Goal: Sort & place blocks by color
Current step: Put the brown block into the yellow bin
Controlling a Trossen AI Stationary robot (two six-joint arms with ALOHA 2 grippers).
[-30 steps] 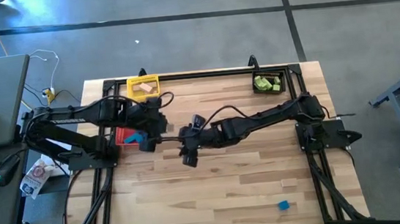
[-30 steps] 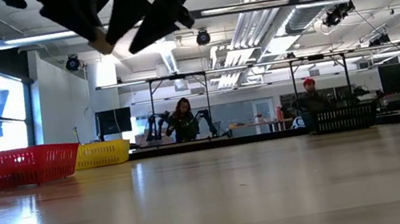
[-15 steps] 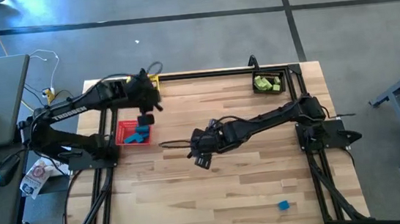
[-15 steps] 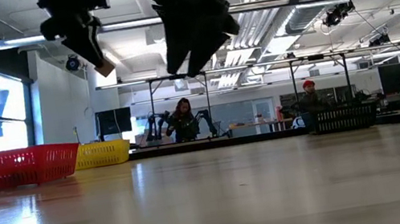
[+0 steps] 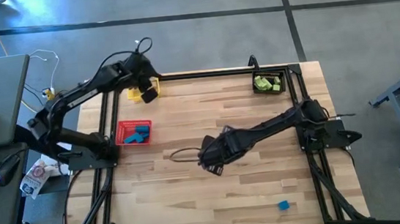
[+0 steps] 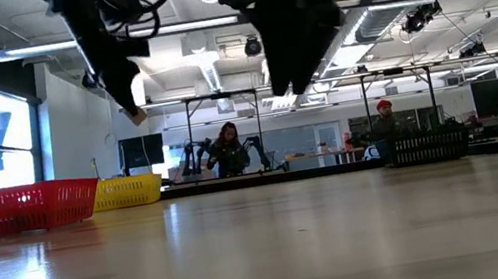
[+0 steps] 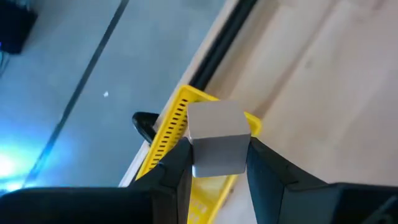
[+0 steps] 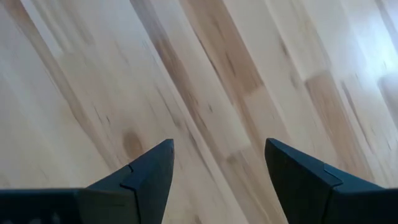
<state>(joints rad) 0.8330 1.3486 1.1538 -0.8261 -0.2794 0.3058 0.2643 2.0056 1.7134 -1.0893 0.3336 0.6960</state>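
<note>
My left gripper (image 5: 146,92) hangs over the yellow basket (image 5: 133,95) at the table's far left corner, shut on a tan block (image 7: 214,138); the low view shows the same block (image 6: 135,112) high above the table. My right gripper (image 5: 213,162) hovers open over bare wood at mid-table, its fingers (image 8: 149,168) wide apart and touching nothing. A blue block (image 5: 283,205) and a tan block (image 5: 288,183) lie flat on the table near its near right corner. My left gripper pinches the tan block between its two fingers (image 7: 177,165), which press on two opposite side faces (image 7: 194,152). The block is lifted clear and stands out past the fingertips above the yellow basket's rim (image 7: 171,124).
A red basket (image 5: 122,127) with blue blocks (image 5: 137,136) sits at the table's left edge. A black basket (image 5: 279,74) with green blocks (image 5: 265,84) stands at the far right corner. People sit in the room beyond the table (image 6: 229,151).
My left gripper has carried the tan block from above the red basket toward the far left corner, ending over the yellow basket. My right gripper has drawn away from it, toward the table's near edge and right.
</note>
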